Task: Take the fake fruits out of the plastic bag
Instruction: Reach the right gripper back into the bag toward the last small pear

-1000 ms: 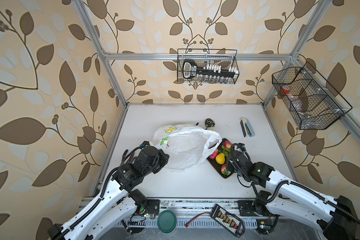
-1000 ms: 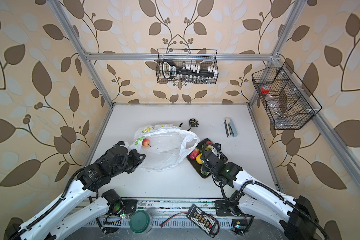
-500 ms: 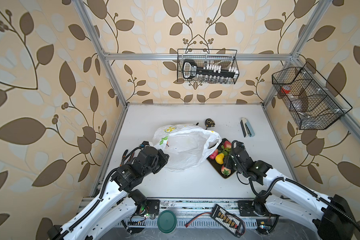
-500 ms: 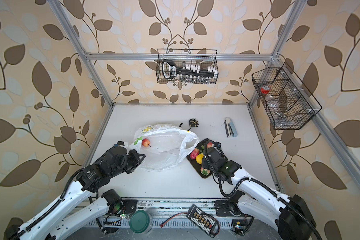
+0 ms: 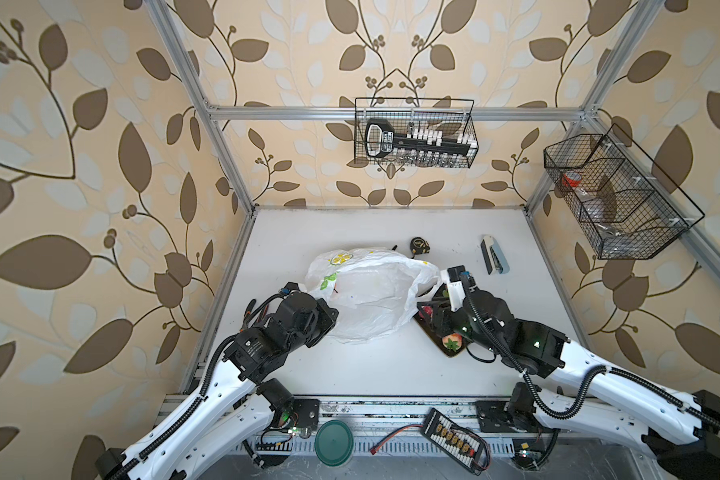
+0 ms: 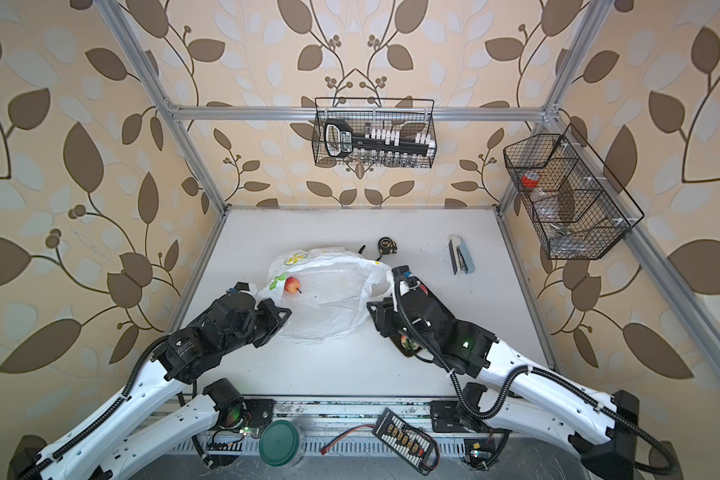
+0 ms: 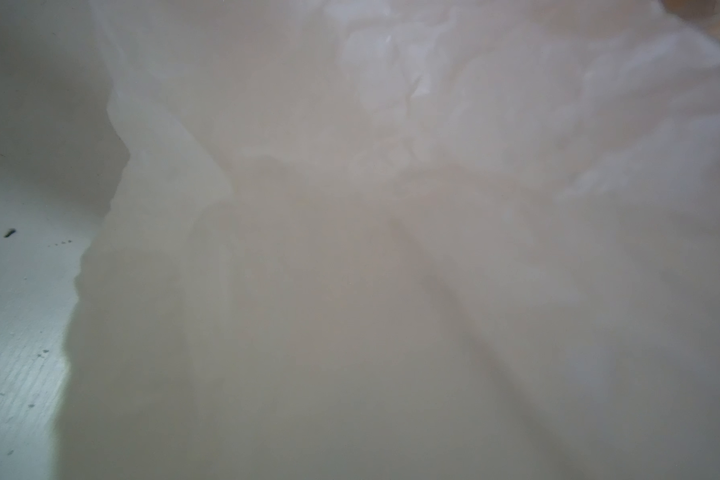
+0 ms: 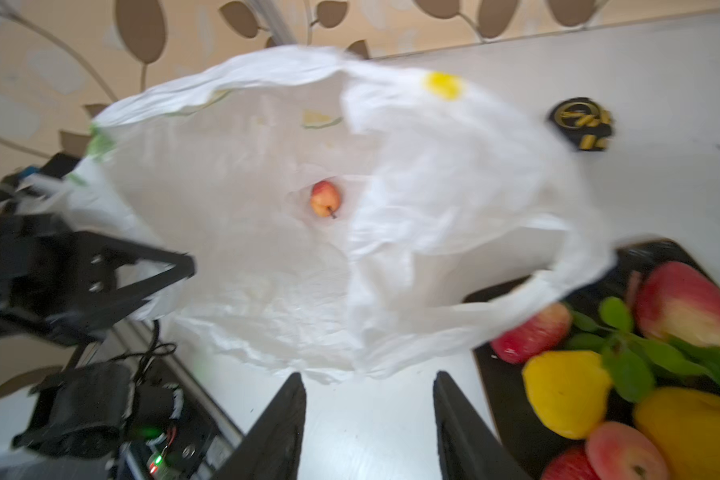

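fake fruits (image 8: 566,395): most lie heaped on a dark tray (image 8: 641,255) at the right of the bench (image 5: 391,365), among them a yellow pear, red-yellow apples and green leaves. one small red-yellow apple (image 8: 326,198) lies inside the plastic bag (image 5: 371,299), deep toward the end nearest the left arm.

plastic bag: mid-bench between the two arms, crumpled. its mouth and one handle loop are turned toward the tray, and the loop lies over the tray's edge.

left hand (image 6: 281,316): jaws pressed together at the bag's end away from the tray. judged to be pinching the film. its wrist view is veiled in white plastic, so the grip itself is not seen directly.

right hand (image 8: 367,376): fingers spread, nothing between them, over bare bench just before the bag's near edge, with the tray beside it.

step in hand: judged to be the fetching of the last fruit, with the task near its end.

next move calls for the right hand to enter through the mouth, reach the apple and close on it alone, without gathering film. the apple is small, round and glossy and may roll. the left pinch must keep the bag from sliding.
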